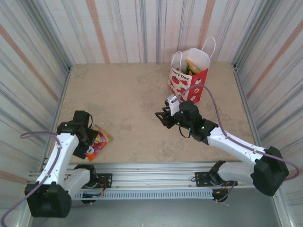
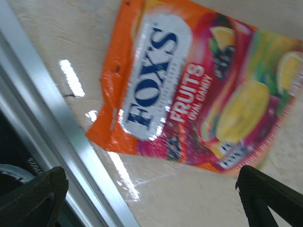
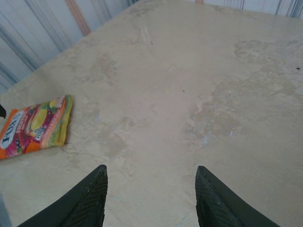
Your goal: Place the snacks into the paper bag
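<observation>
While orange packet (image 2: pixel 199 90) lies flat, label (image 2: pixel 156 75) reads "FOX'S FRUITS OVAL CANDY".

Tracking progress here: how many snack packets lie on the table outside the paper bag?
1: the orange Fox's packet at the table's front left, below the left gripper. Other packets sit in the paper bag, some perhaps hidden.

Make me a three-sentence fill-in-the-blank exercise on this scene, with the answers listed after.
1. The orange packet below the open left tool bears the brand name ____.
2. The paper bag is white on top and ____ below.
3. The right tool is open and holds ____.

Missing words: FOX'S; red; nothing.
</observation>
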Controlling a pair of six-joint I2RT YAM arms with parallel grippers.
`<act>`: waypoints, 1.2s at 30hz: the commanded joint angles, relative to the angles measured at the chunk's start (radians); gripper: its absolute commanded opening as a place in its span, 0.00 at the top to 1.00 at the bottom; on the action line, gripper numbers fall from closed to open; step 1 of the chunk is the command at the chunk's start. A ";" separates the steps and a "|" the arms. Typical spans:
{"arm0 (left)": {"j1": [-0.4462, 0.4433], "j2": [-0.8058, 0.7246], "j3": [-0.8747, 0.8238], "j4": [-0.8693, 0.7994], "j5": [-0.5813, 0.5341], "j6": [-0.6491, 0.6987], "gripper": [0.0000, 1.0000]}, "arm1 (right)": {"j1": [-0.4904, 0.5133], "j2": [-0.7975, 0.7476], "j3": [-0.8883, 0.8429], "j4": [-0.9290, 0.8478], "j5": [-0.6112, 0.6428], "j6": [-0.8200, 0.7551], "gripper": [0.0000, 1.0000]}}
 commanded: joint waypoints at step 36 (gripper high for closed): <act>-0.221 0.457 0.059 0.694 0.491 0.116 0.07 | 0.010 -0.001 0.012 -0.021 0.025 0.000 0.51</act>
